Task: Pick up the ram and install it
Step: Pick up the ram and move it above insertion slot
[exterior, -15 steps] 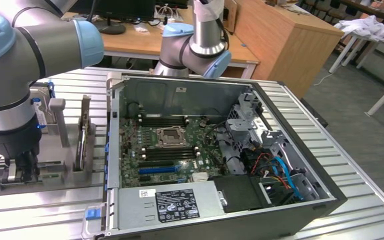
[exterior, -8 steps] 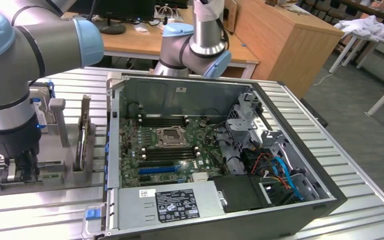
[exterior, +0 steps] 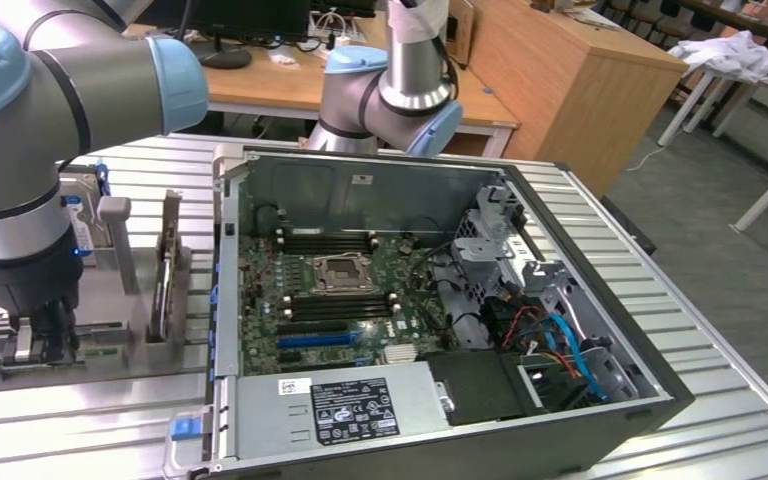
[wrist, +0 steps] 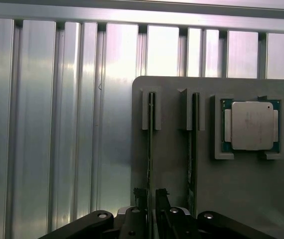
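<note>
The ram (wrist: 150, 149) is a thin stick standing on edge in a slot of the grey holder (wrist: 174, 94). A second stick like it (wrist: 194, 149) stands in the neighbouring slot. My gripper (wrist: 151, 198) hangs low over the near end of the first stick, one finger on each side of it and a narrow gap showing, so it is mostly shut. In the exterior view the gripper (exterior: 37, 348) is down on the holder (exterior: 111, 335) at the left, beside the open computer case (exterior: 357, 152). The black memory slots (exterior: 324, 242) lie on the motherboard (exterior: 398, 290).
A processor chip (wrist: 251, 124) sits in a pocket of the holder next to the sticks. A hard drive (exterior: 80, 215) and a tall upright card (exterior: 168, 265) stand on the holder behind my gripper. A second robot arm (exterior: 404, 80) rises behind the case. The bench is ribbed aluminium (wrist: 57, 124).
</note>
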`<state>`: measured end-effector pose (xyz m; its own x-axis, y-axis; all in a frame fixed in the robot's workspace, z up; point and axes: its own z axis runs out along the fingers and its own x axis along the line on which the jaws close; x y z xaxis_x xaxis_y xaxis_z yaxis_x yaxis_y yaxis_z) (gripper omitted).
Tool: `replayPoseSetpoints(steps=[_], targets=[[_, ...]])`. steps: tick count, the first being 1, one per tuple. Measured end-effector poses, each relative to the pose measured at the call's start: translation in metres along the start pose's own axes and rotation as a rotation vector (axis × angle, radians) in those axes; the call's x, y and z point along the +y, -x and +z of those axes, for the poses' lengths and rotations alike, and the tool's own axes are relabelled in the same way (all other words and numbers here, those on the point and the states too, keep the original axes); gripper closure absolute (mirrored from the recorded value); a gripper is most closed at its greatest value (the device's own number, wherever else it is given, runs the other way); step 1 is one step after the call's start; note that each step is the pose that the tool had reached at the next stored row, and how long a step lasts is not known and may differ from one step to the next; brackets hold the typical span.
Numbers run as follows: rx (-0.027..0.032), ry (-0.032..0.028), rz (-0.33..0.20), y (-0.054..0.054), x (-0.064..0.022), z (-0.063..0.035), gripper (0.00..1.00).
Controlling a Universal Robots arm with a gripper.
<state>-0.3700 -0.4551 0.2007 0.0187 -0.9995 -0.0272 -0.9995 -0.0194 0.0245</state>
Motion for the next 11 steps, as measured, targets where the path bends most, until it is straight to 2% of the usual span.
replayPoseSetpoints(steps=[11], targets=[[-0.0001, -0.0001, 0.000, 0.0001, -0.0001, 0.0000, 0.80]])
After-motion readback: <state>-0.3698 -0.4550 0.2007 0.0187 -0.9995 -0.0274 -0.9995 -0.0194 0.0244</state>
